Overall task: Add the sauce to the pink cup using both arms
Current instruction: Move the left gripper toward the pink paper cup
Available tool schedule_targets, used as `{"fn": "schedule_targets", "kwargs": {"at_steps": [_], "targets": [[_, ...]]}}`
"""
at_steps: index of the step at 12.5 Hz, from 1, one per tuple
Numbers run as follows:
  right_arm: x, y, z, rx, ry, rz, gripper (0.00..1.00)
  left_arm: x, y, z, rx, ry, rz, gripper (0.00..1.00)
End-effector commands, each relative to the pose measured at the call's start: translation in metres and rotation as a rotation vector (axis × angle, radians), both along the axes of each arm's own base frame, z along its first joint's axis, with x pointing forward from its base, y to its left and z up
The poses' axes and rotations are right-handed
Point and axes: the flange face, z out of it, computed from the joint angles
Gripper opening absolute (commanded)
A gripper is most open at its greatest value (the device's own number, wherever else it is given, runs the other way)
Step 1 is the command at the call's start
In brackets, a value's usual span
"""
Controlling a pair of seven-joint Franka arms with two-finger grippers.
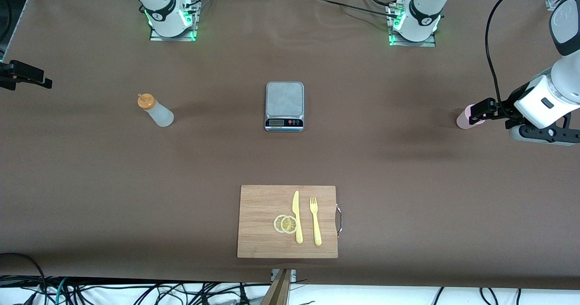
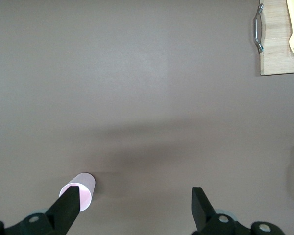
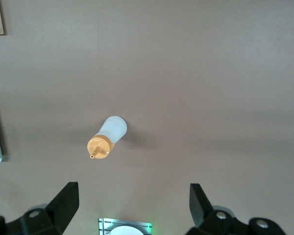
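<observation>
- Translucent plastic sauce (image 1: 156, 110), orange cap, stands on brown worktop (image 1: 408, 196) toward the right arm's end; pink cup (image 1: 464, 119) toward the left arm's end, under left tool (image 1: 480, 111).
- Left wrist view: pink cup (image 2: 80, 191) by one finger (image 2: 68, 208), jaws apart. Likely light, tippable; grip mid-wall.
- Right wrist view: right tool (image 3: 132, 203) over sauce (image 3: 109, 137), jaws apart. Soft body; hold below cap.

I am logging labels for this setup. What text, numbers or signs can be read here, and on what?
None can be read.
Scale: its display and buttons are too small to make out.
Arm bases: round black marks, too small to read.
Sauce bottle and pink cup: no print visible.
</observation>
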Motion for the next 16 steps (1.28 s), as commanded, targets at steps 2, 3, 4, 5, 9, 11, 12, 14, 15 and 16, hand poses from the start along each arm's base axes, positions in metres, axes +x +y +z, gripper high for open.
{"fn": "schedule_targets", "kwargs": {"at_steps": [2, 3, 4, 5, 9, 11, 12, 14, 15, 16], "targets": [[-0.011, 0.015, 0.010, -0.045, -0.066, 0.049, 1.00, 0.005, 0.009, -0.001, 0.019, 0.009, -0.013, 1.00], [-0.013, 0.028, 0.010, -0.063, -0.088, 0.073, 1.00, 0.005, 0.019, -0.001, 0.019, 0.009, 0.002, 1.00], [-0.013, 0.031, 0.011, -0.070, -0.095, 0.079, 1.00, 0.005, 0.021, -0.003, 0.018, 0.014, 0.006, 1.00], [-0.012, 0.032, 0.011, -0.071, -0.102, 0.080, 1.00, 0.005, 0.025, -0.005, 0.018, 0.017, 0.013, 1.00], [-0.014, 0.035, 0.014, -0.071, -0.103, 0.085, 1.00, 0.003, 0.044, -0.010, 0.015, 0.026, -0.013, 1.00], [-0.014, 0.035, 0.014, -0.070, -0.100, 0.086, 1.00, 0.003, 0.062, -0.020, 0.007, 0.039, -0.116, 1.00], [-0.014, 0.035, 0.014, -0.071, -0.100, 0.086, 1.00, 0.001, 0.075, -0.026, 0.005, 0.049, -0.095, 1.00], [-0.014, 0.036, 0.015, -0.070, -0.096, 0.086, 1.00, -0.003, 0.097, -0.044, 0.000, 0.080, -0.071, 1.00], [-0.014, 0.036, 0.015, -0.070, -0.097, 0.088, 1.00, -0.009, 0.117, -0.051, -0.001, 0.099, -0.038, 1.00], [-0.014, 0.038, 0.015, -0.070, -0.096, 0.091, 1.00, -0.017, 0.131, -0.066, -0.005, 0.132, -0.015, 1.00]]}}
